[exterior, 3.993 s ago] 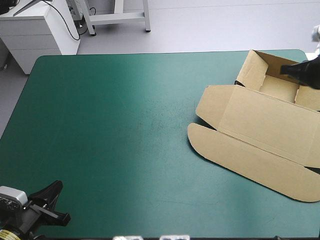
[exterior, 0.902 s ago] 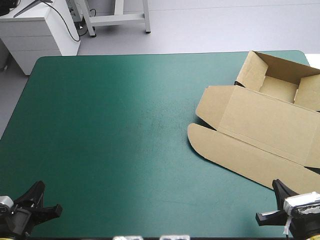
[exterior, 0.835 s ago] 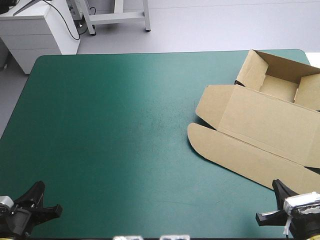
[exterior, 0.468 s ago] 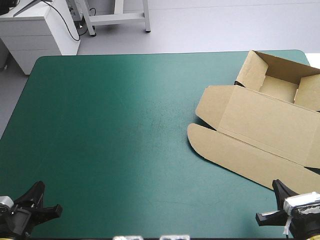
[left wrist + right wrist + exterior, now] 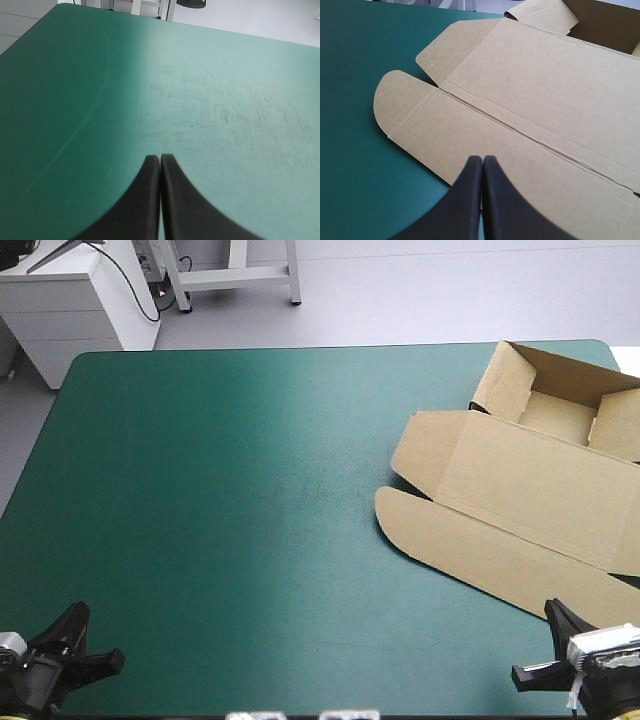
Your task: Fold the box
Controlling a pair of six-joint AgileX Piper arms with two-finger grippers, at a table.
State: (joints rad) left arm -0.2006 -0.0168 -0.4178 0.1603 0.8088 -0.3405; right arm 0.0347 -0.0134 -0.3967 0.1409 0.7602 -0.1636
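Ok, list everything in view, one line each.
box: 1, brown, on the table's right side; walls raised at its far end, the rest lying flat
table: 1, teal-green cover, bare apart from the box
left gripper: 1, black, shut, at the near left corner over bare cover
right gripper: 1, black, shut, at the near right corner, tips at the box's near edge

Box [image 5: 520, 495] on table [image 5: 220, 500] at right, tray [image 5: 555, 415] behind lid [image 5: 530, 485]; left hand [image 5: 160, 159] at near-left corner, right hand [image 5: 482, 159] before lid.
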